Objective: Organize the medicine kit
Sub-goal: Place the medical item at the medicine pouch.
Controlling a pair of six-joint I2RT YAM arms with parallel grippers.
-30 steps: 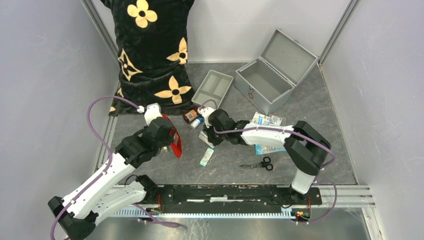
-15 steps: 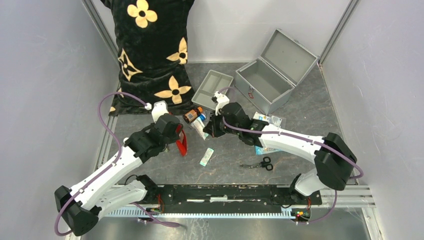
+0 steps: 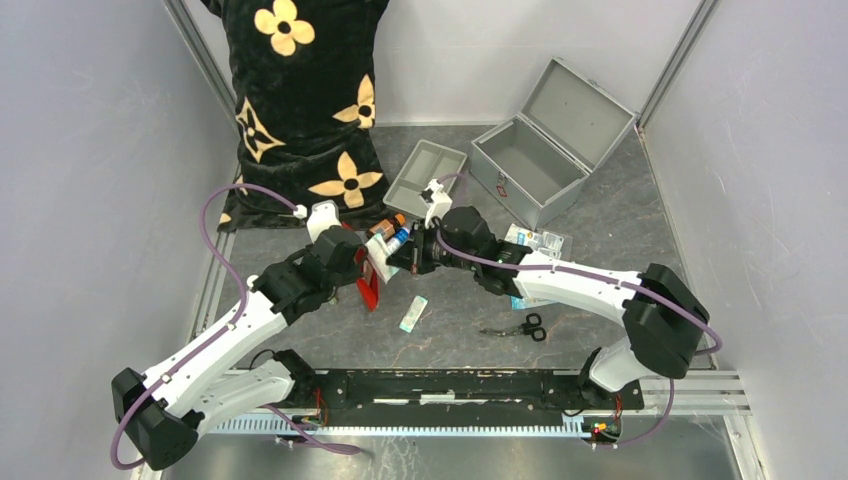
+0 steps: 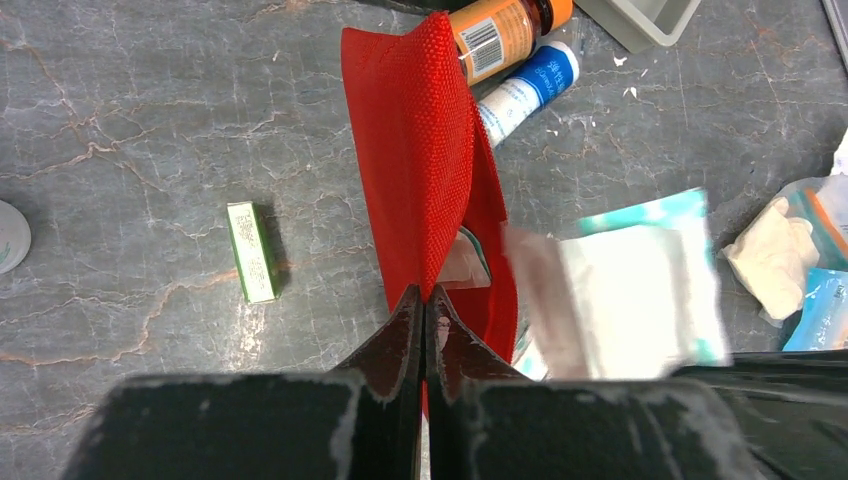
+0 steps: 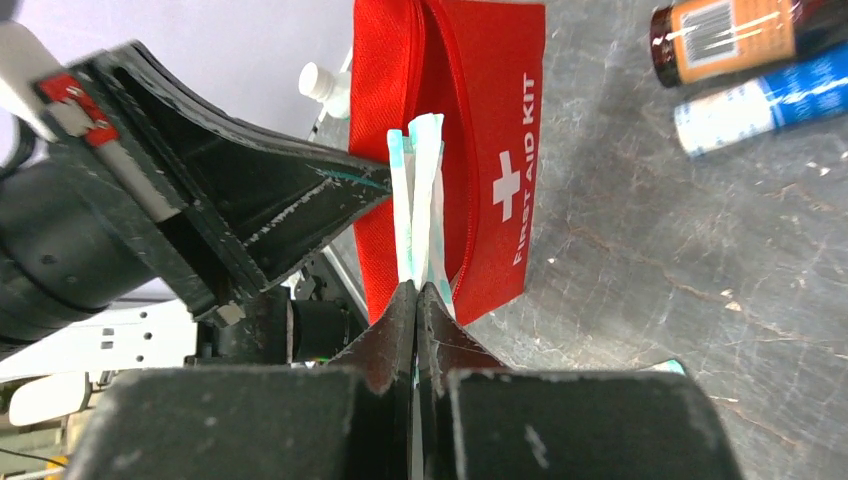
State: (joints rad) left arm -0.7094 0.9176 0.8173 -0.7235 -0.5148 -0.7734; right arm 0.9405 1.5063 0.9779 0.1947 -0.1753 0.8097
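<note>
Pinched red pouch (image 4: 410, 130) lip in closed left gripper (image 4: 425, 296). Clamped flat white packets (image 5: 428, 200) in right gripper (image 5: 415, 290), edge-on, long axis along pouch mouth, dead ahead; tip still outside.

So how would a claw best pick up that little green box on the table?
Grip the green box across its narrow middle, from straight above: it lies flat, long and slim, with bare table along both long sides.
</note>
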